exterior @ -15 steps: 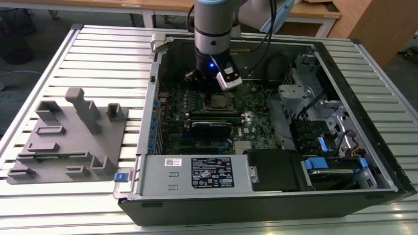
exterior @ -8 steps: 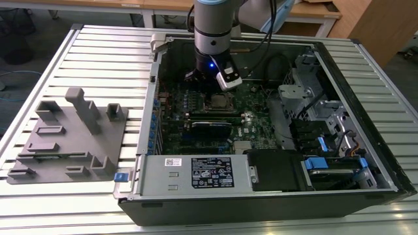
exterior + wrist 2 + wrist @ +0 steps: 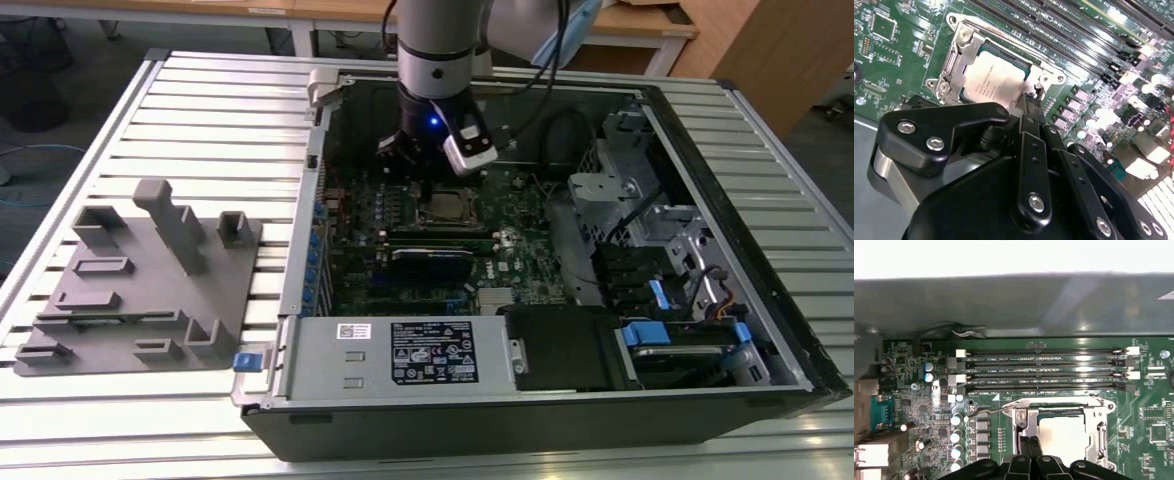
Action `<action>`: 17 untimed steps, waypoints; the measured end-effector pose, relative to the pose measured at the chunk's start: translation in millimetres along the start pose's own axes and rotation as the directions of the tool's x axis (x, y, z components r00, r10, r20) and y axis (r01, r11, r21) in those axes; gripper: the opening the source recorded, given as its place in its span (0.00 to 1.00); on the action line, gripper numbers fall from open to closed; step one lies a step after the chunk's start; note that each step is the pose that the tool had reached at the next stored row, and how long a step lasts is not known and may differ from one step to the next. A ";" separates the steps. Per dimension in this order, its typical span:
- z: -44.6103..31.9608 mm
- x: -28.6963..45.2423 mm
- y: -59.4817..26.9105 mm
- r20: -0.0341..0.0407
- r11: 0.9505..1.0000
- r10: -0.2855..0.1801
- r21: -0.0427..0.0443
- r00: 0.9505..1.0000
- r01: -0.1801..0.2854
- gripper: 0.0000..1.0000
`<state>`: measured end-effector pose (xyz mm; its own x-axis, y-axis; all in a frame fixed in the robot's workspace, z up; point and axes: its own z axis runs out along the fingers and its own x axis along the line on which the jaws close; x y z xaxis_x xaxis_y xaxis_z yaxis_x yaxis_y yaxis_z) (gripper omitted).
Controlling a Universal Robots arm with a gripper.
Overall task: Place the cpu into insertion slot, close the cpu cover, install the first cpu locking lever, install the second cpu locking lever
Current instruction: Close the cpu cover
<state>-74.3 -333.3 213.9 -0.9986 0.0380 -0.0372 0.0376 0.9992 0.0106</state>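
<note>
Hovering low inside the open computer case (image 3: 534,430), the end effector (image 3: 1030,102) has its two black fingers pressed tight together, and we see nothing pinched between them. The tips sit right at the edge of the cpu cover (image 3: 954,62); whether they touch the metal, we cannot tell.

The cpu (image 3: 994,80) is seated in the insertion slot (image 3: 1059,412), its dull silver top showing through the cover's square window. The cover lies down flat around it.

In the first wrist view we spot a thin wire locking lever (image 3: 991,410) sticking out from the socket's corner, angled away from the frame and over the green board (image 3: 1149,405). Just beside the socket run the long black memory slots (image 3: 1044,372).

In the exterior view, the case lies on its side on a slatted metal tabletop (image 3: 200,100), and the arm reaches down into it. A grey fixture block (image 3: 134,280) stands on the tabletop at the exterior view's left, well apart from the socket.
</note>
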 end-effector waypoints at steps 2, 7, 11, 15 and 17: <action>-4.1 -0.1 0.0 0.000 1.000 0.000 0.000 1.000 0.000 0.11; -4.8 -0.2 0.1 0.000 1.000 0.000 0.000 1.000 0.000 0.11; -4.8 -3.0 0.2 0.000 1.000 0.000 0.000 1.000 0.000 0.11; -4.5 -9.5 0.0 0.000 1.000 0.000 0.000 1.000 0.000 0.11; -4.3 -13.3 -0.3 0.000 1.000 0.000 0.000 1.000 0.000 0.11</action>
<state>-61.2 -334.1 218.7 -0.9986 0.0380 -0.0372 0.0376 0.9992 0.0107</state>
